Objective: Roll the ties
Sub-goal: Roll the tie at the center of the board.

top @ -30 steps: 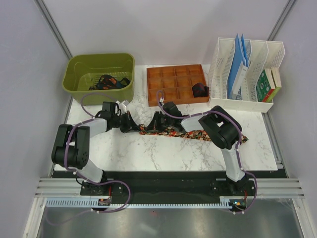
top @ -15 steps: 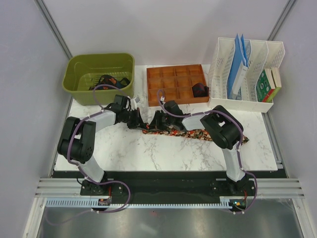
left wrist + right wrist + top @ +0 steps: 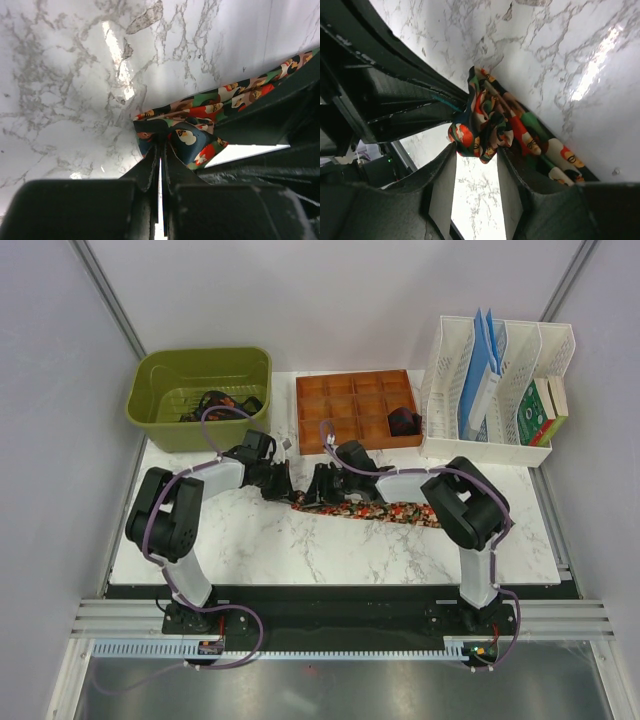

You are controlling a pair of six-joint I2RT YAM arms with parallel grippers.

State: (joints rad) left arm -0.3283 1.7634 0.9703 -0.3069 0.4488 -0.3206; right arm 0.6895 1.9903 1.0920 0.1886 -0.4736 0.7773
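A speckled red, green and orange tie (image 3: 395,511) lies along the marble table (image 3: 250,540), its left end bunched up. My left gripper (image 3: 286,486) is shut on that bunched end (image 3: 192,142), with the cloth pinched between its fingertips (image 3: 161,146). Facing it from the right, my right gripper (image 3: 322,490) stands open, and the crumpled end (image 3: 487,125) sits right at its fingertips (image 3: 474,156), touching both. Further ties (image 3: 215,403) lie in the green basket. One dark rolled tie (image 3: 403,421) sits in a compartment of the wooden tray.
The green basket (image 3: 160,415) stands at the back left and the wooden compartment tray (image 3: 340,410) behind the grippers. A white file rack (image 3: 450,430) with blue folders and a box fills the back right. The two grippers are almost touching.
My left gripper has carried the tie's end to the right, up against the right gripper. The right gripper's jaws have gone from shut to open.
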